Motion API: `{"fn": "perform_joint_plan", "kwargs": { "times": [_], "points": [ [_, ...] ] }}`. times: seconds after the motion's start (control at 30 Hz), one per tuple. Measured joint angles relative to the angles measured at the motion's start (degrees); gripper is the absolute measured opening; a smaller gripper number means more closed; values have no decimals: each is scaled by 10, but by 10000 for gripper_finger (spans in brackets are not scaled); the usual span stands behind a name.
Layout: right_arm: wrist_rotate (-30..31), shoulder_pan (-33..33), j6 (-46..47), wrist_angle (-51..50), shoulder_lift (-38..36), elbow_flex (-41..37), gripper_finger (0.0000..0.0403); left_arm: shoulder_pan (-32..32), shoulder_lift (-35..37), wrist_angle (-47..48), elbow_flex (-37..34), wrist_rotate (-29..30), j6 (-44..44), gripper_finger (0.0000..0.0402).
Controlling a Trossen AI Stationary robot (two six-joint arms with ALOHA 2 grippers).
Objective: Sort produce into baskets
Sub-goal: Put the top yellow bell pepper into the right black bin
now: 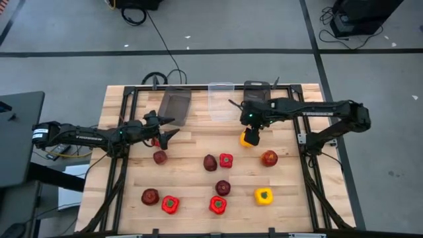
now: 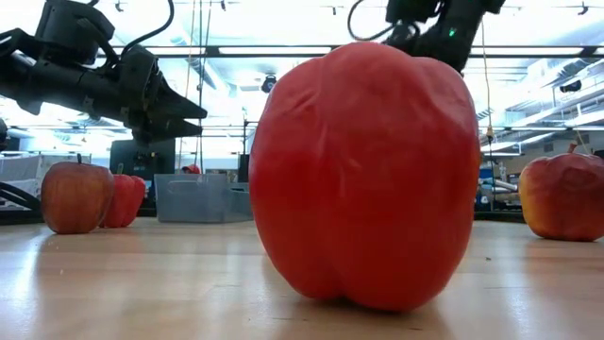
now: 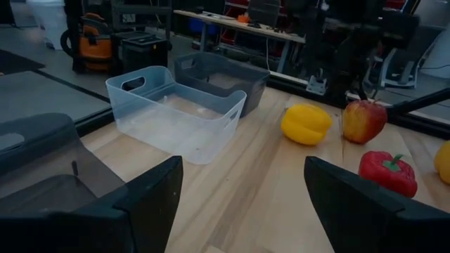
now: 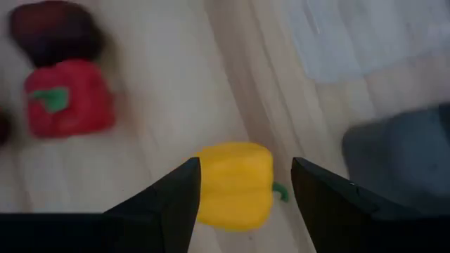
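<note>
A yellow pepper lies on the wooden table in front of the clear bin and the right dark grey bin. My right gripper hangs open right above it; in the right wrist view its fingers stand on either side of the pepper, and no touch shows. My left gripper is open and empty above the table beside the left dark grey bin; it also shows in the left wrist view. A small red piece lies under it.
Maroon apples, red peppers, a second yellow pepper and a red-orange apple lie spread over the table's near half. One big red pepper fills the low view.
</note>
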State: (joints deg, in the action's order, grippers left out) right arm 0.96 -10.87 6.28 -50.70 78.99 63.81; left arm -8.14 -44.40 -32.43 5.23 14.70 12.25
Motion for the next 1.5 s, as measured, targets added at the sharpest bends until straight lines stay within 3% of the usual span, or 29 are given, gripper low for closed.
{"fn": "perform_joint_plan", "kwargs": {
  "times": [0.1, 0.17, 0.23, 0.37, 0.57, 0.83, 1.03, 1.5],
  "points": [
    [-8, 13, -88, -17, -20, 0, 233, 0, 0, -8, 0, 0, -4, 303],
    [11, 26, -91, -19, -23, 0, 239, 0, 0, -13, 0, 0, -12, 303],
    [30, 34, -22, 1, -18, 0, 252, 0, 0, -14, 0, 0, -13, 303],
    [112, 30, 241, 11, -7, 0, 293, 0, 0, -18, 0, 0, -14, 303],
    [-12, -11, 413, -63, 16, 0, 344, 0, 0, -41, 0, 0, -31, 303],
    [-40, -12, 489, -128, 61, 0, 369, 0, -2, -37, 0, -14, -75, 303],
    [-74, -11, 512, -67, 121, 0, 387, 0, -2, -45, 0, -13, -118, 303],
    [-54, -24, 568, -19, 203, 1, 392, 0, -5, -32, 0, -13, -119, 303]
  ]
}}
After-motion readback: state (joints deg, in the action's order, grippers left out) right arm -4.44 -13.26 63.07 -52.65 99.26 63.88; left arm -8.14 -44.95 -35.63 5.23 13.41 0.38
